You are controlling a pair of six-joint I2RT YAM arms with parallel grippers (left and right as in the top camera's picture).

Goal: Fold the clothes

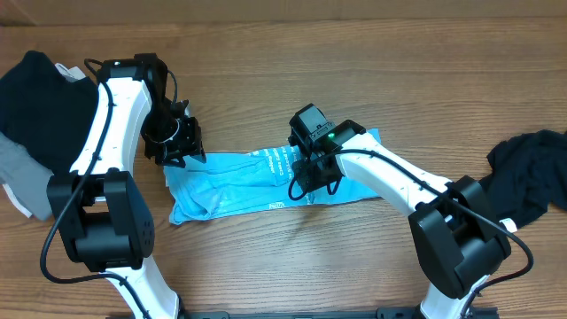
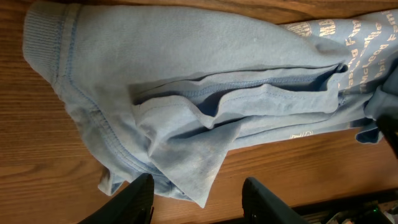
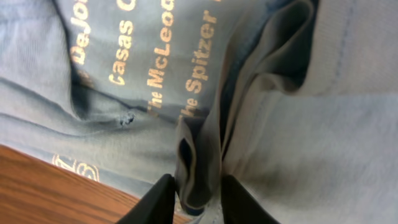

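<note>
The wooden table [image 1: 354,53] carries a light blue shirt [image 1: 239,177] at its middle, lying as a long, crumpled band. Its long axis runs left to right in the overhead view, the right end sitting slightly farther from the robot than the left. Far left of the shirt lies a heap of black clothes [image 1: 35,97] with a grey garment [image 1: 18,168] at its edge; far right of the shirt lies another black garment [image 1: 532,168].

The left gripper [image 1: 182,146] is at the shirt's left end, the right gripper [image 1: 312,177] over its middle. The overhead view shows the left jaws but hides the right ones. The left wrist view shows its fingers [image 2: 138,198] partly open, with nothing between them, above the shirt's near edge, with a ribbed, stitched hem [image 2: 43,37] curving round that end. The right wrist view shows its fingers [image 3: 160,200] pinched on a raised fold [image 3: 199,168] of the shirt, beside gold lettering [image 3: 168,43] unreadable from above.
</note>
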